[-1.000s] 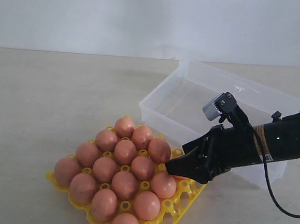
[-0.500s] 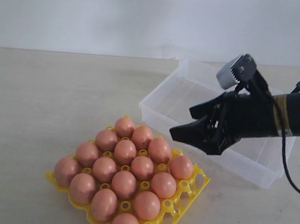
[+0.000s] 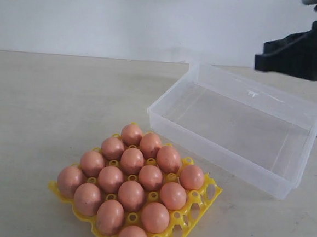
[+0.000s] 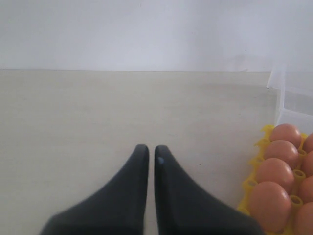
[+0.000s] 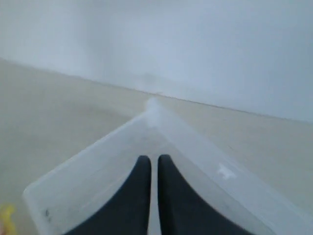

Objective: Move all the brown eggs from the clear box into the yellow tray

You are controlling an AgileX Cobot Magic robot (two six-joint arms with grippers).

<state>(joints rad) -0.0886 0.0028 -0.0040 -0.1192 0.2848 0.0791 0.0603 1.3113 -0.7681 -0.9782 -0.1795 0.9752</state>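
I see a pale table (image 3: 49, 115). On it, the clear box (image 3: 216, 150) lies far right, lid open. The yellow tray (image 3: 192, 209) sits near centre, holding the brown eggs (image 3: 133, 160). My right gripper (image 5: 154, 159) hangs above the box, fingers together. My left gripper (image 4: 147, 149) is near the tray, fingers together.

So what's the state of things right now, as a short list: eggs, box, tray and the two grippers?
eggs: brown, sixteen by my count, all seated in the tray
tray: yellow, on the table in front of the box; some cups along one edge are empty
box: clear, lid open, no eggs inside
left gripper: shut, holding nothing, over the table beside the tray
right gripper: shut, holding nothing, up above the box
task: looks done
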